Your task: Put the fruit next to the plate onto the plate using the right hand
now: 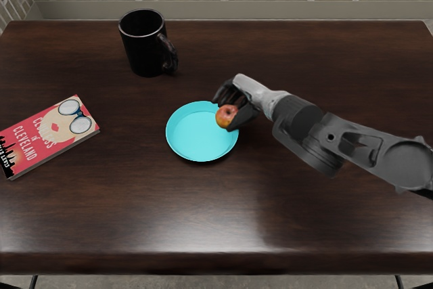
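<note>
The right hand [235,101] grips the apple [226,116], with the teal plate [193,137] rim just beneath it. Best to ease inward, lower, then release gently.

Right hand [237,99] seemingly curled in grasp

We see a soft, even light. The dark bench [284,238] carries a broad pale sheen near its front edge, so light seems to fall from above. Shadows are faint: a thin dark rim hugs the plate [193,141] and the mug [142,42]. All is sharp to the edges, and straight lines run straight.
</note>
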Available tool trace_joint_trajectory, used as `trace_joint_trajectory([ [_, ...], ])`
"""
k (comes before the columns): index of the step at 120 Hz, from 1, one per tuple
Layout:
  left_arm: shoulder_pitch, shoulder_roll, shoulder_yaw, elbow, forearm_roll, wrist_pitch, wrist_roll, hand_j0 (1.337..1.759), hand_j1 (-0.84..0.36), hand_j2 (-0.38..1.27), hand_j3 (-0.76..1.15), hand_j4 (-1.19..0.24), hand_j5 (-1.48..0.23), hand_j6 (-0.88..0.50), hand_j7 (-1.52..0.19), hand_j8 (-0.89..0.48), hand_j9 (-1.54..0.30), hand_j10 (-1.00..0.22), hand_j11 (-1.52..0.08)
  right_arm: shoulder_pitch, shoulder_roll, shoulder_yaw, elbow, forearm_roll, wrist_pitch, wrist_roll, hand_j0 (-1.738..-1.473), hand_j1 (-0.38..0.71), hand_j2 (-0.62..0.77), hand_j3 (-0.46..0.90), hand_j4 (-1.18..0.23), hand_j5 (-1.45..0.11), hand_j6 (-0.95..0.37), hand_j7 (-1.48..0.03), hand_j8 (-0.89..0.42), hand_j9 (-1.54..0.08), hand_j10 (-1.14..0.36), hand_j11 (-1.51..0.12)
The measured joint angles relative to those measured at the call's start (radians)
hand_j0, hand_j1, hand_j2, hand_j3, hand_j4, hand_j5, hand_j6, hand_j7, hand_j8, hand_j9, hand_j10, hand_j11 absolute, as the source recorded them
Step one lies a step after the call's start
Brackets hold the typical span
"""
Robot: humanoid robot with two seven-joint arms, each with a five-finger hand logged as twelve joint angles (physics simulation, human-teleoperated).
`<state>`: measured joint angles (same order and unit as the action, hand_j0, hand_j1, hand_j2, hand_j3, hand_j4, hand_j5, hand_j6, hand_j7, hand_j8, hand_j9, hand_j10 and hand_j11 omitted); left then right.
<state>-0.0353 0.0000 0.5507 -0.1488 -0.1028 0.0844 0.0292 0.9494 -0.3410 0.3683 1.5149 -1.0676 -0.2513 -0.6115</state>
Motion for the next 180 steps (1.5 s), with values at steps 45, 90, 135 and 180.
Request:
trace_joint_trajectory([
  [45,0.0,0.0,0.0,0.0,0.0,0.0,0.0,1.658,0.07,0.05,0.0,-0.23,-0.3,-0.23,-0.3,-0.23,-0.3,-0.23,-0.3,0.001,0.105,-0.053,-0.087,-0.009,0.0,0.0,-1.658,0.27,0.25,0.0,-0.61,-0.82,-0.55,-0.81,-0.47,-0.81,-0.6,-0.81],
  [90,0.0,0.0,0.0,0.0,0.0,0.0,0.0,1.658,0.07,0.05,0.0,-0.23,-0.3,-0.23,-0.3,-0.23,-0.3,-0.23,-0.3,0.005,0.129,-0.078,-0.098,-0.017,-0.011,0.0,-1.658,0.08,0.07,0.0,-0.4,-0.53,-0.38,-0.52,-0.35,-0.52,-0.4,-0.53],
  [135,0.0,0.0,0.0,0.0,0.0,0.0,0.0,1.658,0.07,0.05,0.0,-0.23,-0.3,-0.23,-0.3,-0.23,-0.3,-0.23,-0.3,0.016,-0.099,0.12,-0.003,0.146,0.203,0.001,-1.658,-0.22,0.0,0.0,-0.12,-0.15,-0.11,-0.15,-0.11,-0.15,-0.12,-0.15],
  [180,0.032,0.0,0.001,-0.001,0.0,0.0,0.0,1.658,0.07,0.05,0.0,-0.23,-0.3,-0.23,-0.3,-0.23,-0.3,-0.23,-0.3,-0.013,-0.419,0.272,-0.068,0.621,0.766,0.143,-1.658,-0.28,-0.01,0.0,-0.06,-0.08,-0.06,-0.08,-0.06,-0.08,-0.06,-0.08],
])
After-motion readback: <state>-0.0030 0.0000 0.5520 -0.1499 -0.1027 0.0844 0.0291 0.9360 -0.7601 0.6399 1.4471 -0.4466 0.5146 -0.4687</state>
